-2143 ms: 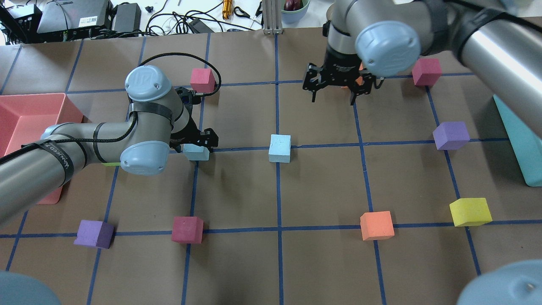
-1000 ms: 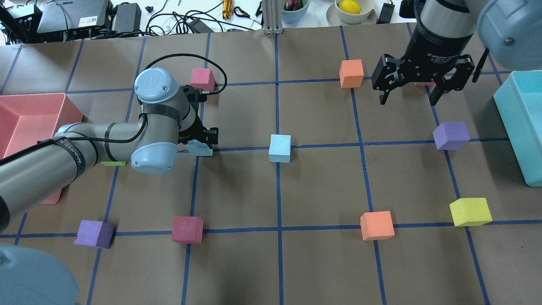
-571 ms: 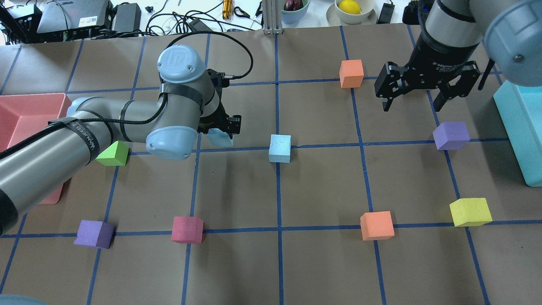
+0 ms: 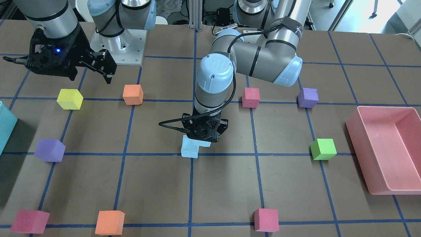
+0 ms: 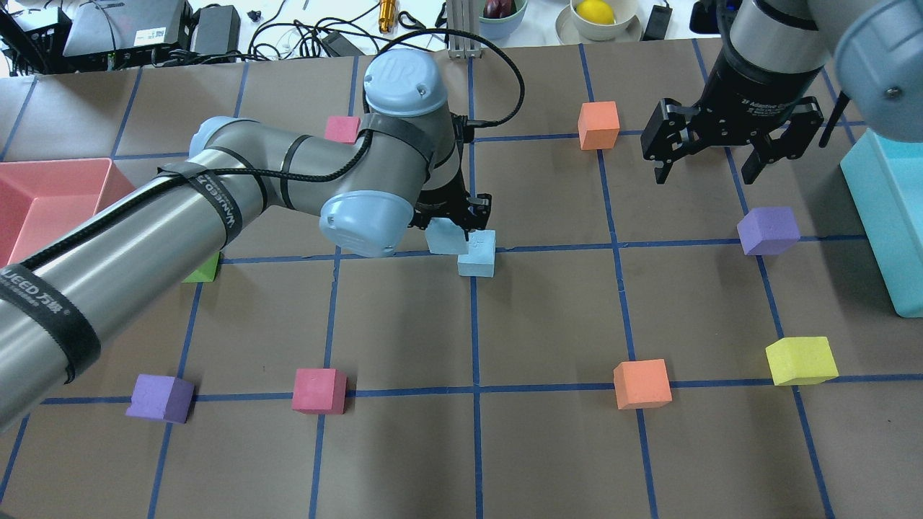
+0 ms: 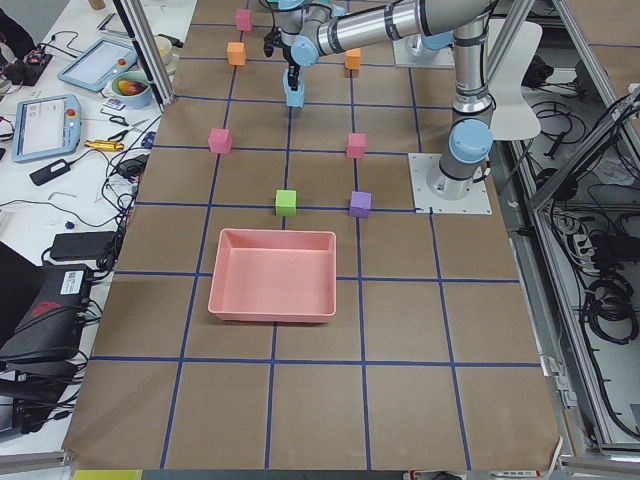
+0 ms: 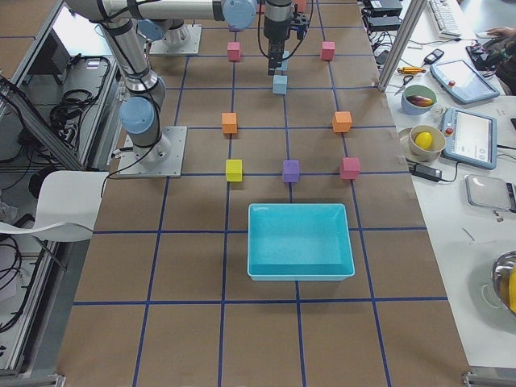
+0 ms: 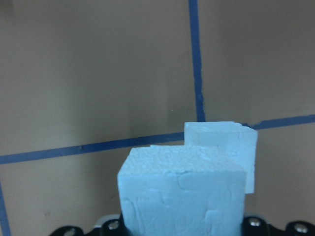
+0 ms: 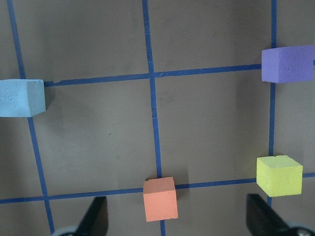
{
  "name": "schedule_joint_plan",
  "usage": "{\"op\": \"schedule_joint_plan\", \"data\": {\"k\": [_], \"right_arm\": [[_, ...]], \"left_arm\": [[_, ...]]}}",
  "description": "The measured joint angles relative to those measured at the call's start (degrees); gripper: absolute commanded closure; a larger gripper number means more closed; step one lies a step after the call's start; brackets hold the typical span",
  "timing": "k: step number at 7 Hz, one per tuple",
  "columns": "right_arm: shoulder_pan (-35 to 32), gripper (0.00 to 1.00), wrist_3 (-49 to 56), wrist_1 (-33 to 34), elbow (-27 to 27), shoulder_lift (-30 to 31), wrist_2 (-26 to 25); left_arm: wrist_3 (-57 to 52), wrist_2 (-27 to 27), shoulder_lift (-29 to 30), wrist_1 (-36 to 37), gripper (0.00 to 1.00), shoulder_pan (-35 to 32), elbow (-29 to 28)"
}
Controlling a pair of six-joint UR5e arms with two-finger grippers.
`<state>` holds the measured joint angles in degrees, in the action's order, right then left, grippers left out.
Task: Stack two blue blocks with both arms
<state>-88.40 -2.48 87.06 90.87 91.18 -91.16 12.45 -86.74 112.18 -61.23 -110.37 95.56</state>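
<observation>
Left jaws pinch one blue block (image 5: 443,239) clear of the bench (image 5: 548,324). The other blue block (image 5: 477,261) sits just beyond and below them, offset. Right jaws hang spread and empty, well apart. I judge this is placing: next I centre over it, lower, then release.

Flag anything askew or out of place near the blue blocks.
The held blue block in the left tool hangs offset from the resting blue block, overlapping only one side, so they are not lined up. Nothing looks spilled or damaged.
</observation>
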Motion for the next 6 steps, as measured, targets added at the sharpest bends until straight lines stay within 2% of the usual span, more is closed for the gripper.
{"op": "schedule_joint_plan", "data": {"k": [5, 6], "right_arm": [[-0.01, 0.00, 0.01, -0.48, 0.19, -0.12, -0.10], [-0.01, 0.00, 0.04, -0.47, 0.18, -0.15, -0.08]], "left_arm": [[4.18, -0.33, 3.47, 4.60, 0.64, -2.49, -0.16], [4.26, -0.37, 3.96, 5.20, 0.60, -2.74, -0.09]]}}
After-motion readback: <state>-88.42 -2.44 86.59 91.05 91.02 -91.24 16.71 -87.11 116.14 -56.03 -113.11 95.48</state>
